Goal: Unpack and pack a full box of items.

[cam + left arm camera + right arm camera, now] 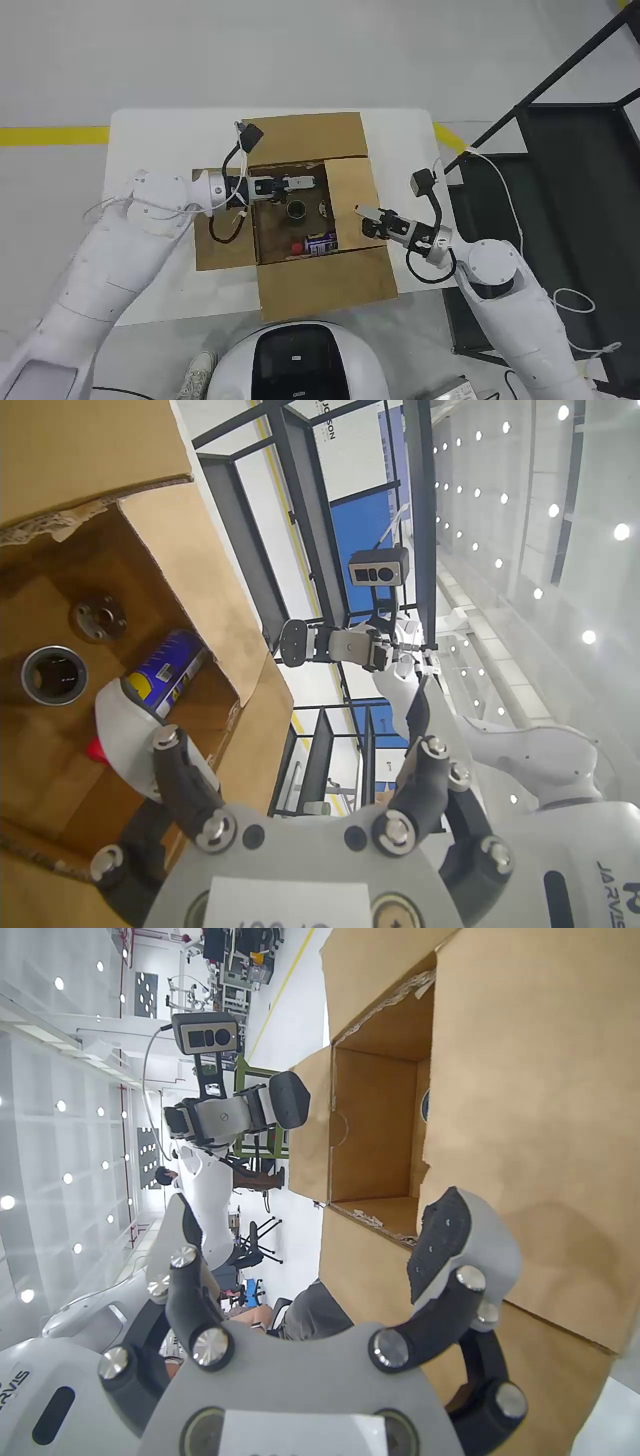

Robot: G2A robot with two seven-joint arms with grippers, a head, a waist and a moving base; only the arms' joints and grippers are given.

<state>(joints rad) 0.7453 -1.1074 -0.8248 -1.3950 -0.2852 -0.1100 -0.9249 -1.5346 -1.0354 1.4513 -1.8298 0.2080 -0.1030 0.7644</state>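
An open cardboard box (300, 140) stands on the white table (160, 150) with its flaps spread out. Inside lie a metal ring (297, 210) (54, 674), a small dark flange (323, 208) (97, 617), a blue can (320, 242) (167, 672) on its side and a red piece (295, 246) (95, 750). My left gripper (300, 183) (270, 700) hangs open above the box's far inner part, holding nothing. My right gripper (367, 212) (312, 1210) is open at the right flap (352, 190) (525, 1103), one finger (445, 1238) over the cardboard.
A black metal rack (560, 200) stands close to the table's right side, beside the right arm. A yellow floor line (50, 135) runs beneath the table's far part. The front flap (325, 282) reaches the table's near edge.
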